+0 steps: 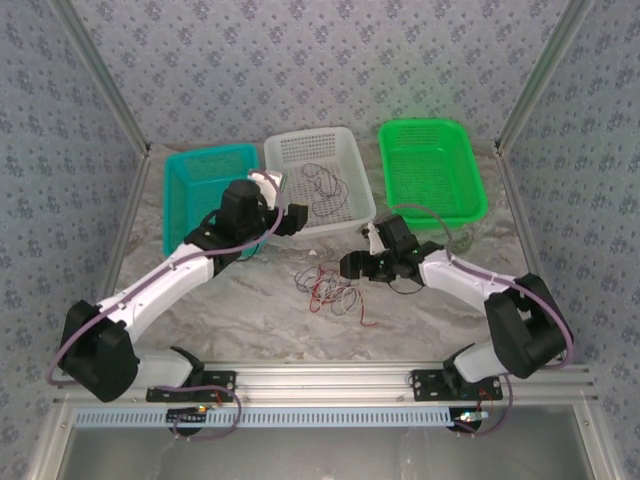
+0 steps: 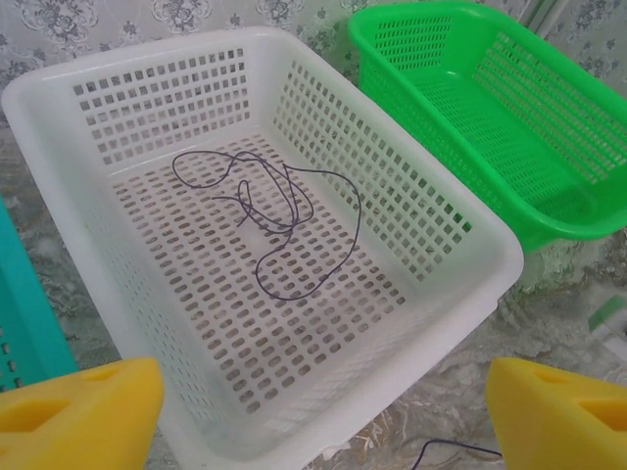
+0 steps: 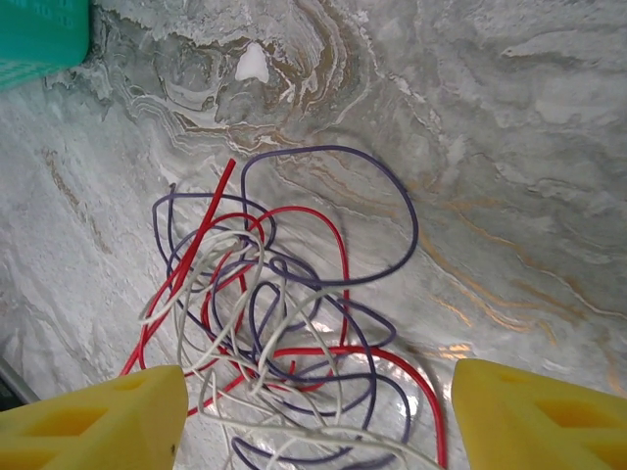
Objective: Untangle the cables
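Teal basket [image 1: 200, 160], white basket [image 2: 157, 98], green basket [image 1: 430, 165] line the back of the tabletop [image 1: 420, 320]. Our left hand [image 2: 323, 416] hangs spread over the white one's near rim; one dark cable [image 2: 263, 217] loops inside. Right hand [image 3: 318, 416], spread too, points down at the tangled cables [image 3: 279, 294] mid-tabletop, loops running every way.
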Controlling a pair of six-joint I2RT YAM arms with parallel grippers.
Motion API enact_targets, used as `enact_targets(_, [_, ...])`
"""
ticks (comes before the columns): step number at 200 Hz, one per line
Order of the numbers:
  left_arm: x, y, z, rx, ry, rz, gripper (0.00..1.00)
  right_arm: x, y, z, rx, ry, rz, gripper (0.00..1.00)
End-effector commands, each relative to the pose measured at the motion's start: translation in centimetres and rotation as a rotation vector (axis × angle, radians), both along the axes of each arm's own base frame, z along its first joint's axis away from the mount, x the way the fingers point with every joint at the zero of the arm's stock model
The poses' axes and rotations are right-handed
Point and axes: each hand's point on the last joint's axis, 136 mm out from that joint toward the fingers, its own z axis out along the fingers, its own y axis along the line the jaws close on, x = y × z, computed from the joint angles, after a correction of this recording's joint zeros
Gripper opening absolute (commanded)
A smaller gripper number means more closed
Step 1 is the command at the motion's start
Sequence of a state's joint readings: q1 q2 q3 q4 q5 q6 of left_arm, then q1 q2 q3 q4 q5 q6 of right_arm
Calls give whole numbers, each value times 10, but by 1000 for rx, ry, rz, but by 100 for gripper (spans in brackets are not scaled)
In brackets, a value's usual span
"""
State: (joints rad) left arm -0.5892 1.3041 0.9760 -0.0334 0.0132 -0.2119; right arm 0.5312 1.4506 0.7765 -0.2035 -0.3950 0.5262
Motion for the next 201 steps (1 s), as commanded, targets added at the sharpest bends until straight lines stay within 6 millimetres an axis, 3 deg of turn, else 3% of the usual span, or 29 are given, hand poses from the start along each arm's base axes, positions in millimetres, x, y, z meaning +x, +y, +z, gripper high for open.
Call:
enact_targets(1, [-4,-8,19,-59,-55,-28,86,3,12,4,38,66,-13,72])
enact_targets(86, [-11,6,11,-34,-70,6,88,-3,23,-16,3,221,-8,66])
enact_targets(125, [-14,10,7,-34,-71,17,89,5,24,-27,-33,235,-24,64])
enact_targets(177, [-16,12,2,-28,-65,19,89,21,19,-33,-65,205,-97,53])
enact_targets(201, [-16,12,-2,-27,-60,22,89,24,14,-36,-87,192,-117,41])
